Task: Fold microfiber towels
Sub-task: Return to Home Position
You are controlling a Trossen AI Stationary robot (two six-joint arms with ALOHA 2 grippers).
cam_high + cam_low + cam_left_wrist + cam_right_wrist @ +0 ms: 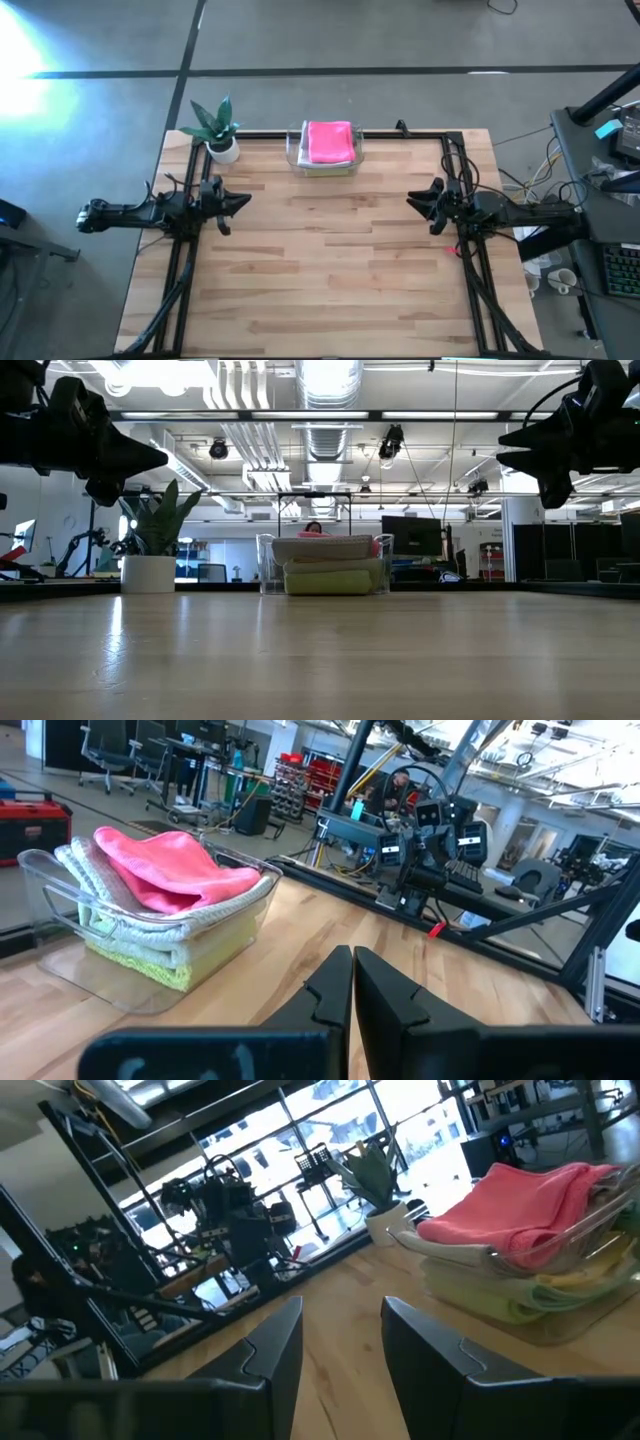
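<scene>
The near half of the wooden surface (330, 285) shows only bare planks. At mid-depth the two arms face each other from the side edges, both held above the wood. The left gripper (238, 202) hangs at the left, its jaws pressed together on nothing. The right gripper (418, 200) hangs at the right, its jaws a little apart and empty.

At the middle of the far edge stands the clear bin (293, 152). The pink towel (329, 141) lies folded on top of the other folded towels (140, 948), and the stack rises above the rim.

These cloths look light, limp and slightly clingy, so they would sag from any single hold. The likely place to take one is a pinch from above at the pink towel's folded edge, kept shallow so the layer beneath does not come along.

The bin's walls crowd the stack's sides. A potted plant (218, 132) stands just left of the bin, and a black frame rail (420, 134) runs along the far edge.
</scene>
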